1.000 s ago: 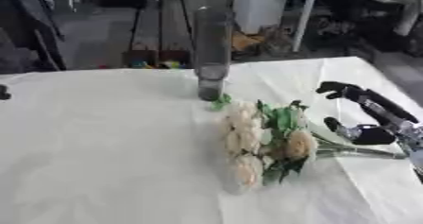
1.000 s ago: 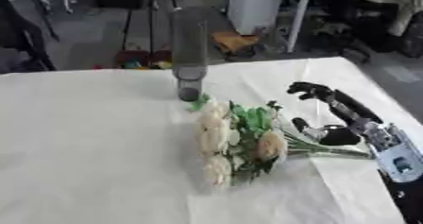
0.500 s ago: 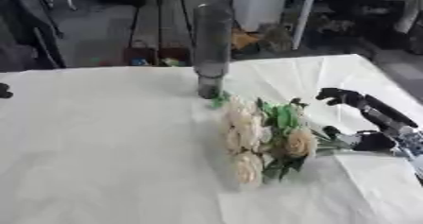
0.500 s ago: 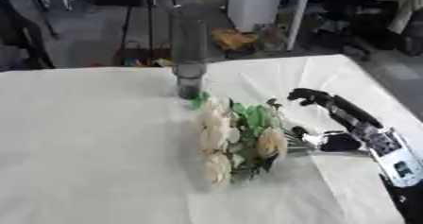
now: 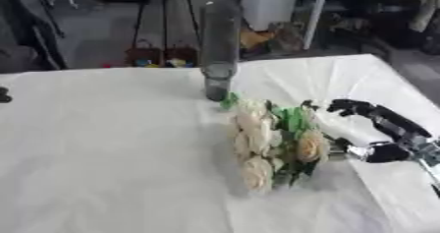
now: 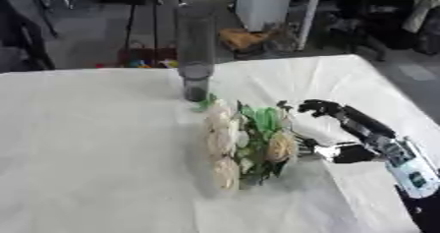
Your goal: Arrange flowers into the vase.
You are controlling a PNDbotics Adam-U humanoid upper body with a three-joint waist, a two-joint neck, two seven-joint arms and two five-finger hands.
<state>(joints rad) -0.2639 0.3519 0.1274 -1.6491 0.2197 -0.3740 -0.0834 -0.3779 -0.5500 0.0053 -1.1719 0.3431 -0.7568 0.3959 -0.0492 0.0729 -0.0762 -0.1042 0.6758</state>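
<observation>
On the white-draped counter [image 5: 103,168], a tall glass vase [image 5: 219,55] stands upright toward the far edge, holding no flowers as we see it. Just in front of it and a little to the right lies a bunch of cream roses [image 5: 271,146] with green leaves, flat on the cloth, its topmost bloom close to the foot of the vase and its stems running off to the right. There our right hand [image 6: 340,131] comes in from the right side, fingers curved over the stem end and thumb below, spread around the stems and not yet closed; whether a fingertip already touches them we cannot tell. Our left hand shows only as a fingertip at the left edge of the left eye view.

We judge this to be the opening step: reaching for the roses, with nothing lifted so far. The next move, as we read it, calls for closing the fingers and thumb round the stems, raising the bunch clear of the cloth, turning it so the stems point down, and carrying it above the wide mouth of the vase without knocking the vase over.
</observation>
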